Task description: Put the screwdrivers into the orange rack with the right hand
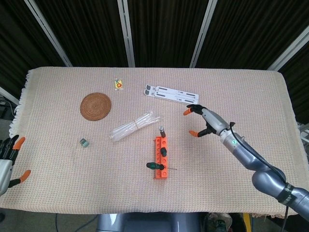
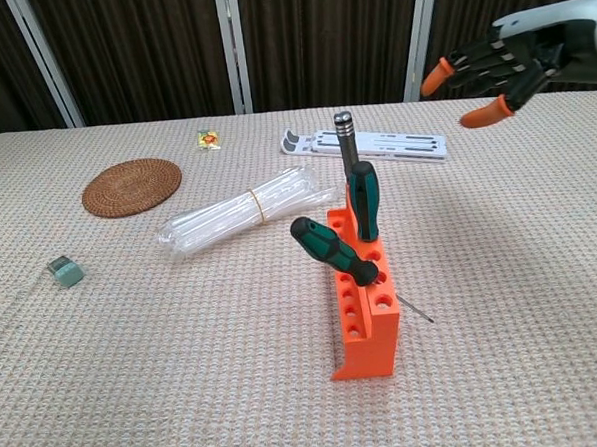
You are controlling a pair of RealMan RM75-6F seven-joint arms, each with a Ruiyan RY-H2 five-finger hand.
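Right hand (image 2: 500,63) spread, empty, screwdrivers (image 2: 362,202) in orange rack (image 2: 363,305), left hand (image 1: 7,154) prob. open

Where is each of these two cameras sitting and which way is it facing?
Head view: sits high, looks steeply down on the whole table; shows the right robot hand with its arm, and the left robot hand at the left edge.
Chest view: sits low at the table's near edge, looks slanting down across it toward the dark curtains; shows only the right robot hand, top right.
Both share the orange rack with its screwdrivers, the round mat and the right robot hand.
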